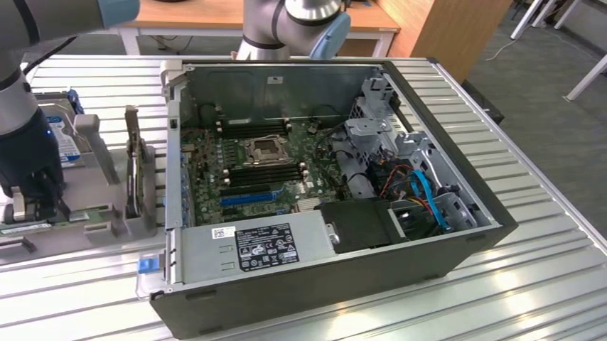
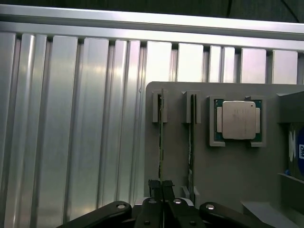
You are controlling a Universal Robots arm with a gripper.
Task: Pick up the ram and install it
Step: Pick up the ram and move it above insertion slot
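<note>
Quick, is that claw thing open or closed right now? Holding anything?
Gripper: closed, pinching the ram, which is lifted out of the grey holder.

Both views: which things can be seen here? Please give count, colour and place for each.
table: one, silver, under everything.
case: one, black, open, on the table.
motherboard: one, green, inside the case.
tray: one, grey, on the table beside the case.
ram: two, green, one on edge in a tray slot, one held above the tray.
CPU: one, silver, in a tray pocket.
arm: one, grey, above the tray.
end effector: one, black, shut on one ram.
</note>
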